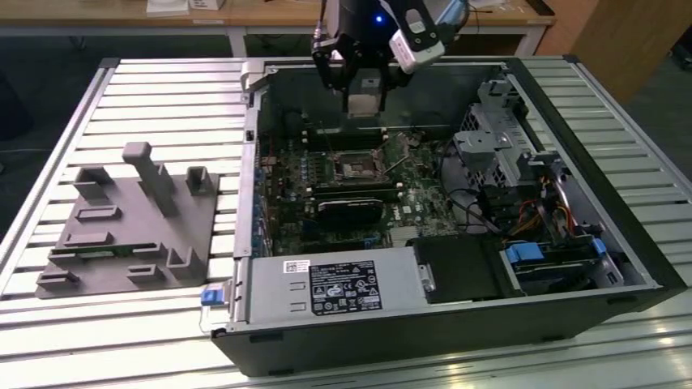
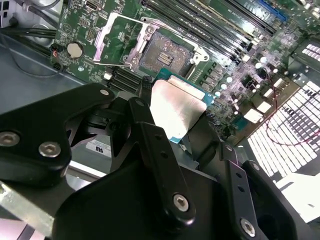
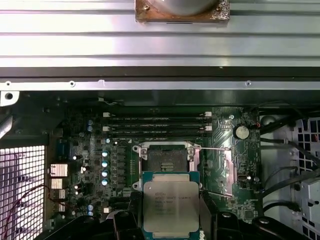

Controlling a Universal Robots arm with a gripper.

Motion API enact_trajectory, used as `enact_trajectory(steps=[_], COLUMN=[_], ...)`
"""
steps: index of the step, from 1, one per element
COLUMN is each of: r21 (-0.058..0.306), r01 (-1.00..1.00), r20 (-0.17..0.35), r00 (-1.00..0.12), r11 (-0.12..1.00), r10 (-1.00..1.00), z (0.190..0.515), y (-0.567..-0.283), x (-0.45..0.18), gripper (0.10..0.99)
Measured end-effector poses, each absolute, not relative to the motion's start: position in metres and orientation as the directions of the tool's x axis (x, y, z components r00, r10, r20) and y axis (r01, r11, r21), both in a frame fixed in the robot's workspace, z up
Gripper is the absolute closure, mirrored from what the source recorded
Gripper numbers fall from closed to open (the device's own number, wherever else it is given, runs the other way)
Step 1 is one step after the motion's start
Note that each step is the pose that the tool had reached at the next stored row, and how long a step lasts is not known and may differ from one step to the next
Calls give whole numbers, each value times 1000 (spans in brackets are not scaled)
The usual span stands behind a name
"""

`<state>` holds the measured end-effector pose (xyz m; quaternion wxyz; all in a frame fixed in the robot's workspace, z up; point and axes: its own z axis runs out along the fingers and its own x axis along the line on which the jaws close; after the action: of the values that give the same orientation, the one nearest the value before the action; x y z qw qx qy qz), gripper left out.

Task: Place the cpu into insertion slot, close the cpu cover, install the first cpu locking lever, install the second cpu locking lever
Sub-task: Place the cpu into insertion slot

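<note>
Clamping the small, flat, square cpu [image 3: 171, 207] with a silvery-grey metal face between its fingers, the black gripper [image 1: 365, 104] hangs over the green motherboard [image 3: 80, 145]; the open square socket [image 3: 165, 159] lies just ahead.

You are looking at a slatted metal table [image 1: 162, 97] that is carrying two things. An open computer case [image 1: 454, 336] is lying on its side toward the exterior view's right, and a grey moulded fixture [image 1: 130, 219] is sitting just beside it.
</note>
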<state>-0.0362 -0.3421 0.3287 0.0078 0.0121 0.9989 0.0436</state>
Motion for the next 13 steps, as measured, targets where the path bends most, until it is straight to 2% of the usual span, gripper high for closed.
enact_trajectory(steps=[13], r21=[87], r01=[22], r20=[-24], r00=[-999], r11=[996], r10=[25], z=[312], y=[-341], x=[-36], gripper=[545])
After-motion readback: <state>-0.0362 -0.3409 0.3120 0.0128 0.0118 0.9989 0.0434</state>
